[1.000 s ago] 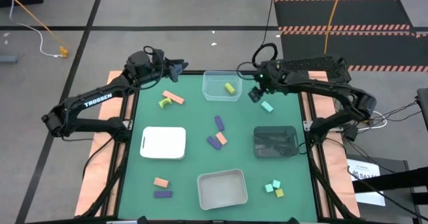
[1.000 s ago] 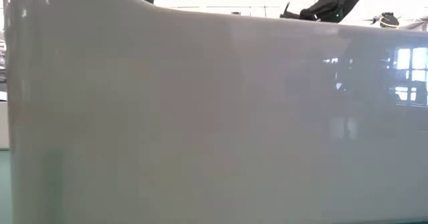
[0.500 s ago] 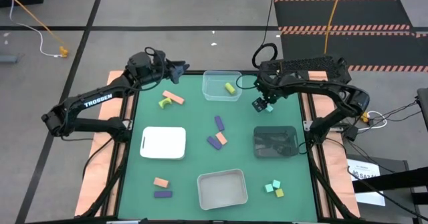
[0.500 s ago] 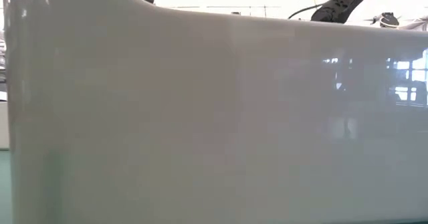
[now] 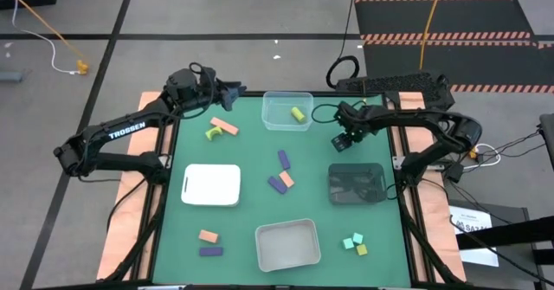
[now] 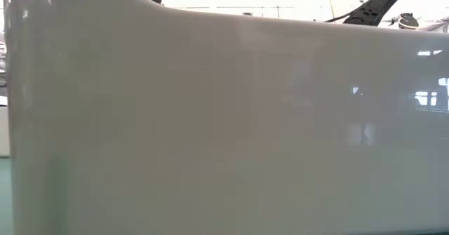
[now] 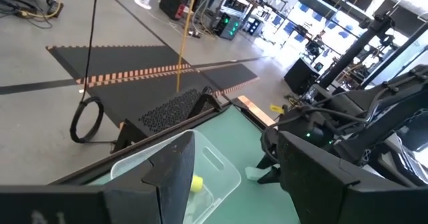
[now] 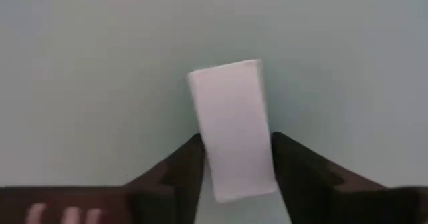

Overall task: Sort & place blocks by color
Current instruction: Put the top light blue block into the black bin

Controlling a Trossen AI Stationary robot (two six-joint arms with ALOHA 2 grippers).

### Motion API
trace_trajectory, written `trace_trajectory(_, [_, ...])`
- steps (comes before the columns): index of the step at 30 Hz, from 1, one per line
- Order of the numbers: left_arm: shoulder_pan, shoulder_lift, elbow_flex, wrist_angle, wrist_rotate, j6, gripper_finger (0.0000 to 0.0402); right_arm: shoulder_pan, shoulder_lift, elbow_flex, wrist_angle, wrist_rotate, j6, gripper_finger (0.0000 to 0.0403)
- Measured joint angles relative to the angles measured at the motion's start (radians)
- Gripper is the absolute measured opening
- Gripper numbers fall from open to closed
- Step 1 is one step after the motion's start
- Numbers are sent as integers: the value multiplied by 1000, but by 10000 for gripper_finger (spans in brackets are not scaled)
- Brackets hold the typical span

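My right gripper (image 5: 344, 139) is down over a mint-teal bar (image 8: 231, 117) lying on the green mat between the clear tray (image 5: 287, 110) and the dark tray (image 5: 356, 183). It is shut on the bar, and the high view hides the bar under the gripper. The clear tray holds one yellow block (image 5: 297, 113). My left gripper (image 5: 235, 89) hovers open by the table's far left corner. Loose on the mat are a salmon bar (image 5: 224, 125), a yellow piece (image 5: 213, 133), purple blocks (image 5: 283, 158) and others. My right gripper holds the mint-teal bar by its long sides near one end (image 8: 234, 177), pinched between the two fingers (image 8: 187, 164). The fingers come from above, pointing down, and the bar reaches out lengthwise from between them. It lies flat on the mat.
A white tray (image 5: 211, 185) sits mid-left and another white tray (image 5: 287, 243) at the near edge; its wall (image 6: 224, 123) fills the low view. A purple-salmon pair (image 5: 281, 182), a salmon-purple pair (image 5: 209, 243) and a mint-yellow cluster (image 5: 355, 243) lie around.
My right gripper has moved from beside the clear tray toward the table's near-right and down onto the mint-teal bar, which showed uncovered a second ago and is now under it. The left arm has kept still.
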Motion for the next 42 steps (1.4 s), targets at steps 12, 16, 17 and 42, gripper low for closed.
trace_trajectory(12, [0, 0, 0, -27, 0, 1, 214, 2, -116, -21, 123, -24, 117, 108])
trace_trajectory(16, [0, 0, 0, -26, 0, -2, 214, 3, -222, -17, 334, -22, 149, 108])
trace_trajectory(17, [0, 0, 0, -27, 0, -3, 214, 2, -242, -17, 399, -21, 151, 108])
trace_trajectory(42, [0, 0, 0, -27, 0, -3, 214, 57, -346, -15, 1345, -245, 132, 108])
